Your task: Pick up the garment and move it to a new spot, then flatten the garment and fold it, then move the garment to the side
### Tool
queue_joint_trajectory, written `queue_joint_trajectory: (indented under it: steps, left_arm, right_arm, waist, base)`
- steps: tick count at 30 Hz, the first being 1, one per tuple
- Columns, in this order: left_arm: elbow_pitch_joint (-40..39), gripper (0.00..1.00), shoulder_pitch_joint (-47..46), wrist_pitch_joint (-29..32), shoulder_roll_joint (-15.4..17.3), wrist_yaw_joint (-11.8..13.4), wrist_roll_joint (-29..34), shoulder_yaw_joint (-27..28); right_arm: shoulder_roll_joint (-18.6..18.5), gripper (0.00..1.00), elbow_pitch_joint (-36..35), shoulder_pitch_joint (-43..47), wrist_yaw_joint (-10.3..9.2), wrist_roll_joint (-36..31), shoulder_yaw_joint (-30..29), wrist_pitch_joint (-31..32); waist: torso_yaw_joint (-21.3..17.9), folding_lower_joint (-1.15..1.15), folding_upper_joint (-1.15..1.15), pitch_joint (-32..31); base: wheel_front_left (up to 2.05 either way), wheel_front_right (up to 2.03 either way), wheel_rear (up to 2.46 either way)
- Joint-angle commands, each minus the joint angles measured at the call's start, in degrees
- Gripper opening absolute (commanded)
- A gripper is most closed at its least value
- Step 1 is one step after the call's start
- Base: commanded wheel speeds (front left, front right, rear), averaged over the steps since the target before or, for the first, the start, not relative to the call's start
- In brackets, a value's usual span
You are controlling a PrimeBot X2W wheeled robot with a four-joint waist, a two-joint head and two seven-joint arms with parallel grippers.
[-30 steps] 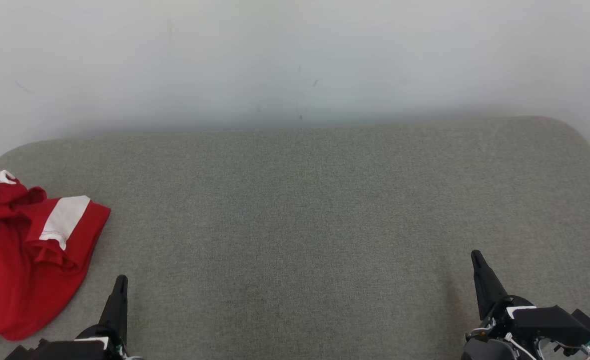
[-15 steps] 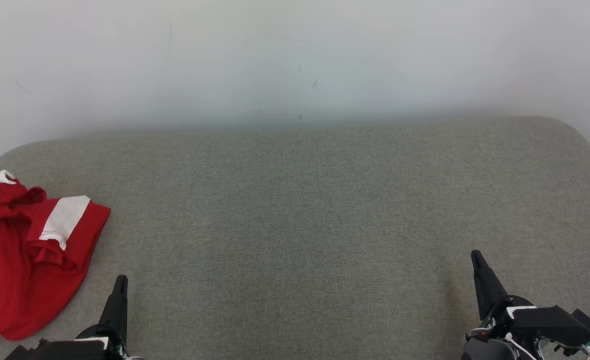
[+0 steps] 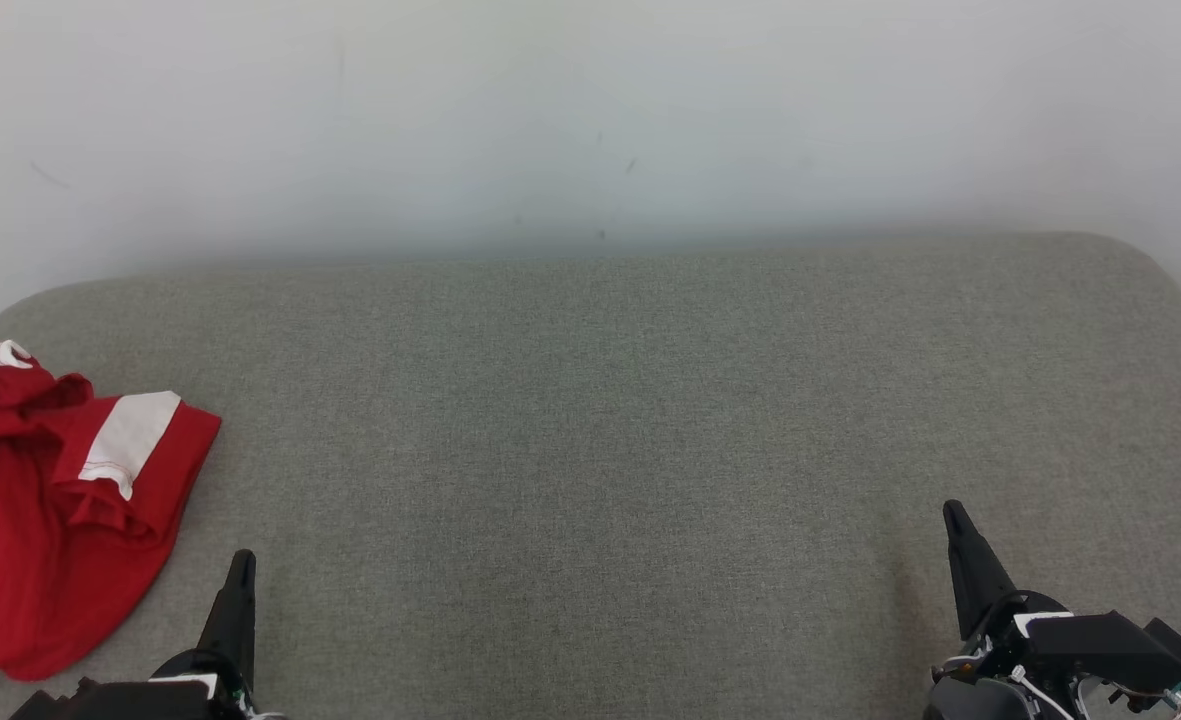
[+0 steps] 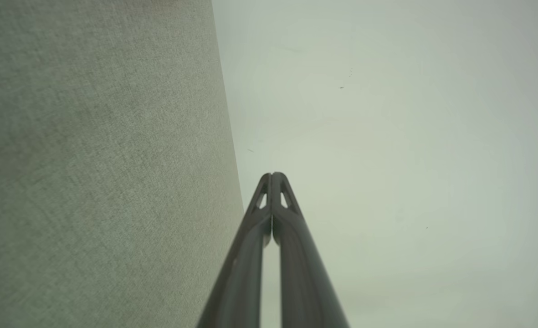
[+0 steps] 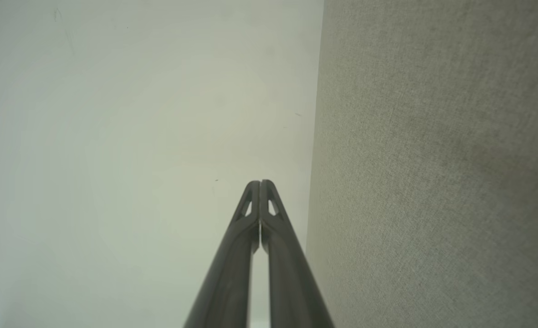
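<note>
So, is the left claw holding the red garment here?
No, the left claw is shut on nothing, apart from the crumpled red garment lying beside it.

One garment (image 3: 40,530) lies here, red, with two white bands (image 3: 130,440) showing on it. There are two tools, the left tool (image 3: 241,562) and the right tool (image 3: 953,514), each with two fingers (image 4: 250,255). There is one grey worktop (image 3: 590,450) and one pale wall (image 3: 590,120) behind it.
</note>
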Motion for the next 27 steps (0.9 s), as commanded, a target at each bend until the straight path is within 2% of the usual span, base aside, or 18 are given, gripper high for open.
queue_joint_trajectory:
  steps: [1, 27]
  left_arm:
    - [-0.2, 0.0, -0.5, 0.0, 0.1, -0.2, -0.3, 0.2]
    - [-0.2, 0.0, -0.5, 0.0, 0.1, -0.2, -0.3, 0.2]
  right_arm:
    - [0.1, 0.0, 0.0, -0.4, -0.12, 0.0, 0.0, 0.2]
    - [0.1, 0.0, 0.0, -0.4, -0.12, 0.0, 0.0, 0.2]
  waist:
    - [0.0, 0.0, 0.0, 0.0]
    - [0.0, 0.0, 0.0, 0.0]
  base:
    - [0.0, 0.0, 0.0]
    - [0.0, 0.0, 0.0]
